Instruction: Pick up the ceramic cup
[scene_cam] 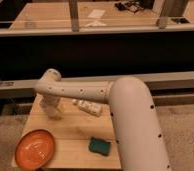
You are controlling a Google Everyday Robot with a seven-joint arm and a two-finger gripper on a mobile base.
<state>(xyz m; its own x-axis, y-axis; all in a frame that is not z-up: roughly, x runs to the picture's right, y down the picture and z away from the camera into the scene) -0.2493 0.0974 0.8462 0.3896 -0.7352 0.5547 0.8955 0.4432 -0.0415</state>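
Note:
My arm reaches from the lower right across the wooden table [75, 135] to its back left corner. The gripper [51, 106] hangs straight down from the wrist there. The ceramic cup [53, 114] shows only as a small pale shape right at the gripper's tip, standing on the table and mostly hidden by the gripper. I cannot tell whether the gripper touches it.
A white bottle lies on its side at the table's back middle, right of the gripper. An orange plate [36, 148] sits at the front left. A green sponge [99, 146] lies at the front middle. A dark counter and rail run behind the table.

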